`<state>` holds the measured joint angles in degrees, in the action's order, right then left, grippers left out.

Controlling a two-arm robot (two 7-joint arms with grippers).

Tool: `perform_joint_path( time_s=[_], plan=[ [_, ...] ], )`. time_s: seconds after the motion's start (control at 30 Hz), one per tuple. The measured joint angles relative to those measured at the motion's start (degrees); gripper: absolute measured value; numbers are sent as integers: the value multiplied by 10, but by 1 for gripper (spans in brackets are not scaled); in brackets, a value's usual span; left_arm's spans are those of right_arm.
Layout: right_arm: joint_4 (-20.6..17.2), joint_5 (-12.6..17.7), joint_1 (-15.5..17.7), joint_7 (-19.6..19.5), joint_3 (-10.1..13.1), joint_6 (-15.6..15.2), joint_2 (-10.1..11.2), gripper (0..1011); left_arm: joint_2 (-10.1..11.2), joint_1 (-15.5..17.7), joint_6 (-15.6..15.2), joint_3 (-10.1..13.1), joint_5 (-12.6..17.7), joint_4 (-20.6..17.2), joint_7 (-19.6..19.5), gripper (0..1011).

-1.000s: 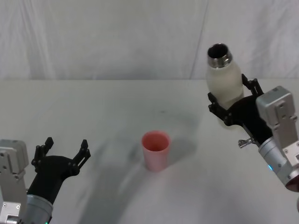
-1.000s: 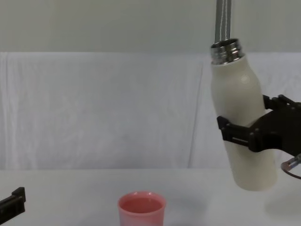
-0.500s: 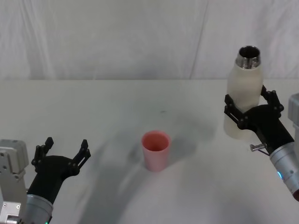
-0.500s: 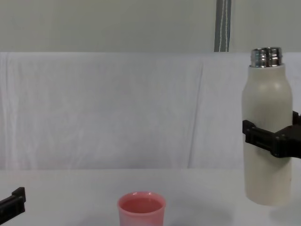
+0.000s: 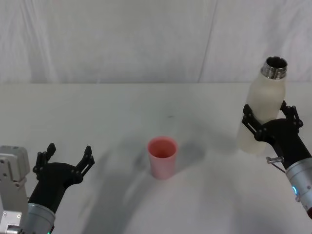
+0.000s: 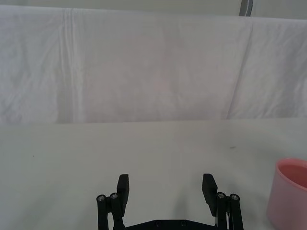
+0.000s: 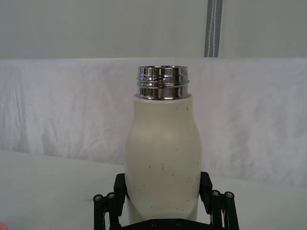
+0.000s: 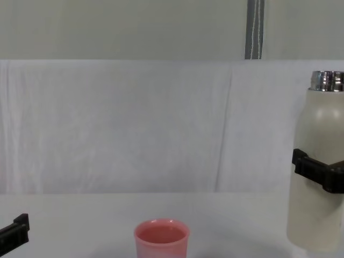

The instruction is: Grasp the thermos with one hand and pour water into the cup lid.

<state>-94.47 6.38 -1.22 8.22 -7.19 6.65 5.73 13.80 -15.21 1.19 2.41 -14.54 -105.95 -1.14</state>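
Thermos (image 5: 262,110) is held upright at the right side of the table (image 5: 122,112), clamped around its lower body by the right gripper (image 5: 271,124); a second ago it was tilted and nearer the cup lid (image 5: 162,157), so it has been righted and carried away. Pouring is judged finished, or abandoned, with set-down probably next. Well apart at mid-table the cup lid is seen standing upright. The left gripper (image 5: 67,159) is parked near the left, fingers spread and empty.
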Motion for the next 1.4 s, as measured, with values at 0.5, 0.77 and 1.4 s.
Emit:
perform_joint_path(
  time_s=[0.5,0.77,1.4],
  plan=[
    [13,12,10,0,6,12,-2,947,0,0,0,0,0,0,0,1001],
    [23,15,13,2,6,16,-2,947,0,0,0,0,0,0,0,1001],
    [42,15,13,7,3,30,-2,947,0,0,0,0,0,0,0,1001]
  ],
)
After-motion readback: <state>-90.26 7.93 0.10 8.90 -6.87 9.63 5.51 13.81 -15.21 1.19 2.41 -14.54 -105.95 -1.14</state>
